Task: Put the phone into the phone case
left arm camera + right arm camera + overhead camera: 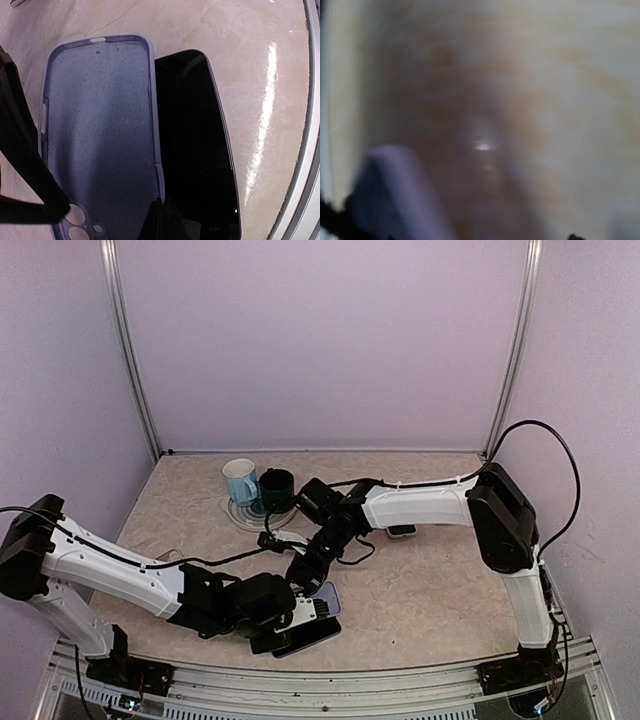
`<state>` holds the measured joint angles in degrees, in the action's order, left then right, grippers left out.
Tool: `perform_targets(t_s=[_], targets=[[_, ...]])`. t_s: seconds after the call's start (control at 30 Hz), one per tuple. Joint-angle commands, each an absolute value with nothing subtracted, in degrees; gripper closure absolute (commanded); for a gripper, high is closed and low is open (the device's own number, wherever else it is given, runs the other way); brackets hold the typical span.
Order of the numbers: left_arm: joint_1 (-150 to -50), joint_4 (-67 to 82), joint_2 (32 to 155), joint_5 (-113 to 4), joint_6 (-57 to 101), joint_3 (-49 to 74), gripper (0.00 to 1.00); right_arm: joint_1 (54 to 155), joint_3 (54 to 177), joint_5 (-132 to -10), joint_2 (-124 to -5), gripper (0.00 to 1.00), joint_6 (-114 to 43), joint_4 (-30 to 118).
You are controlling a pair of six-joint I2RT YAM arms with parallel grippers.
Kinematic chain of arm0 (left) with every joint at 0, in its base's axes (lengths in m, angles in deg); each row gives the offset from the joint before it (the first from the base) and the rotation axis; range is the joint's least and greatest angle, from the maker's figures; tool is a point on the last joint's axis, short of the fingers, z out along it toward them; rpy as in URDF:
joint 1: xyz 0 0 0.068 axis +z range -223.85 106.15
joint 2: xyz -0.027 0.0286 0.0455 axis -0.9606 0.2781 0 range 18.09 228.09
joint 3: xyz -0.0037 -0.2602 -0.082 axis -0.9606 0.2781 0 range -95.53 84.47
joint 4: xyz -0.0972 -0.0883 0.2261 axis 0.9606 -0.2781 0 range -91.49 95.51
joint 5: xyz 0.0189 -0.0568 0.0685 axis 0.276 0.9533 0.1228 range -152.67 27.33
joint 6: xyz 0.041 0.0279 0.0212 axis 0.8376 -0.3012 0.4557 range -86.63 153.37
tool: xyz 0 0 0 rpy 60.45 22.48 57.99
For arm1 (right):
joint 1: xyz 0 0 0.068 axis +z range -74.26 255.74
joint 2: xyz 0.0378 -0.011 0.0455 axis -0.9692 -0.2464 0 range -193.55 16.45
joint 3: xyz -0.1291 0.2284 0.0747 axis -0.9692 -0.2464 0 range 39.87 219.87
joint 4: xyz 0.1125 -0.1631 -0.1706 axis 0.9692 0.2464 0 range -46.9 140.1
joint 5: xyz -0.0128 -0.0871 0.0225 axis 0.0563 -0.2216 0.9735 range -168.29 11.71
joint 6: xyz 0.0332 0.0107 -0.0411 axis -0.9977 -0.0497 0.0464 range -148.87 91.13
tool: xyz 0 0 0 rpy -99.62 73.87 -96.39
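The lavender phone case [100,130] lies open side up on the table, its camera holes toward me. The black phone [197,150] lies flat partly under it, one long edge hidden beneath the case's right rim. My left gripper [162,217] is shut, its tips resting on the seam between that rim and the phone. In the top view the case [328,598] and phone [312,637] sit near the front edge, by the left gripper [303,620]. My right gripper [303,570] reaches down at the case's far side, jaws apart; one dark finger [22,150] runs along the case's left edge.
A white-and-teal mug [240,480] and a dark mug [277,487] stand on a pale round mat [243,514] at the back. A small dark object [402,531] lies under the right forearm. The metal front rail [305,190] runs close to the phone. The right wrist view is blurred.
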<state>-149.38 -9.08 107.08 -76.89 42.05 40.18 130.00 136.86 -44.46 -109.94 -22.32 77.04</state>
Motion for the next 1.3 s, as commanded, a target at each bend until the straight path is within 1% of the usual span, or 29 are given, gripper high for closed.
perform_targets(t_s=[0.0, 0.07, 0.1, 0.17, 0.33, 0.4, 0.43, 0.5, 0.53, 0.6, 0.63, 0.67, 0.73, 0.77, 0.83, 0.87, 0.97, 1.0, 1.07, 1.1, 1.17, 1.27], targets=[[-149.63, -7.86, 107.03, -78.50, 43.74, 40.43, 1.00, 131.54, 135.77, -37.40, -109.38, 0.28, -16.78, 78.83], [-149.62, -7.78, 107.33, -78.49, 43.74, 40.39, 1.00, 131.55, 134.27, -37.33, -108.78, 0.31, -16.58, 78.05], [-149.62, -7.76, 107.45, -78.61, 43.78, 40.31, 1.00, 131.55, 133.84, -37.86, -108.52, 0.37, -16.67, 77.80], [-149.64, -7.68, 107.60, -79.09, 43.86, 40.13, 1.00, 131.55, 133.57, -38.54, -108.49, 0.57, -16.85, 77.58], [-149.70, -8.13, 107.77, -81.20, 42.96, 39.39, 1.00, 131.28, 130.98, -41.05, -105.63, 1.00, -19.03, 74.19], [-149.70, -8.16, 107.06, -83.97, 41.31, 39.11, 1.00, 130.06, 128.59, -42.55, -103.30, 1.00, -21.97, 71.60], [-149.63, -8.23, 106.71, -85.34, 40.49, 38.94, 0.97, 129.22, 127.38, -42.60, -101.94, 1.00, -23.86, 70.49], [-149.49, -8.22, 105.23, -87.11, 38.60, 38.48, 0.65, 127.30, 124.46, -44.25, -98.83, 1.00, -29.24, 68.24], [-149.34, -8.27, 104.28, -87.35, 37.48, 38.24, 0.55, 126.19, 122.25, -45.65, -97.08, 1.00, -32.91, 66.98], [-148.35, -8.32, 102.33, -87.00, 34.95, 38.04, 0.40, 123.87, 116.94, -47.58, -92.87, 1.00, -39.46, 64.18], [-147.35, -8.72, 101.66, -86.74, 33.14, 37.94, 0.34, 122.63, 113.50, -48.72, -90.54, 1.00, -43.05, 62.40], [-145.93, -9.42, 100.89, -85.72, 30.22, 37.81, 0.31, 121.39, 110.05, -50.22, -87.89, 1.00, -47.36, 60.72], [-141.71, -11.75, 99.93, -82.19, 25.26, 37.38, 0.32, 118.94, 101.34, -53.91, -81.06, 1.00, -56.16, 55.60], [-139.40, -13.14, 99.97, -80.32, 23.06, 37.26, 0.35, 118.11, 95.50, -56.29, -78.00, 1.00, -60.39, 52.72], [-136.15, -15.61, 100.63, -79.16, 19.10, 37.52, 0.43, 116.94, 87.90, -60.98, -72.19, 1.00, -66.68, 47.79], [-135.16, -16.84, 101.25, -79.03, 17.74, 37.61, 0.50, 116.45, 85.14, -63.65, -69.83, 1.00, -69.20, 46.60], [-133.70, -19.13, 103.54, -77.57, 15.15, 37.70, 0.65, 115.13, 79.21, -69.55, -64.96, 1.00, -74.86, 44.85], [-133.63, -19.22, 104.37, -76.84, 14.76, 37.71, 0.68, 114.93, 78.13, -70.95, -64.11, 0.94, -75.59, 45.03], [-133.62, -19.67, 106.06, -75.59, 14.30, 37.59, 0.72, 114.14, 77.26, -71.83, -63.64, 0.65, -75.50, 47.03], [-133.62, -20.06, 106.70, -75.25, 14.03, 37.51, 0.73, 113.84, 77.48, -72.17, -63.70, 0.58, -74.71, 49.58], [-133.62, -20.91, 108.43, -74.16, 13.54, 36.98, 0.75, 113.67, 79.39, -74.22, -63.36, 0.52, -72.00, 55.04], [-133.86, -21.60, 109.69, -71.56, 12.17, 37.42, 0.80, 114.88, 83.80, -81.11, -62.40, 0.50, -66.73, 65.01]])
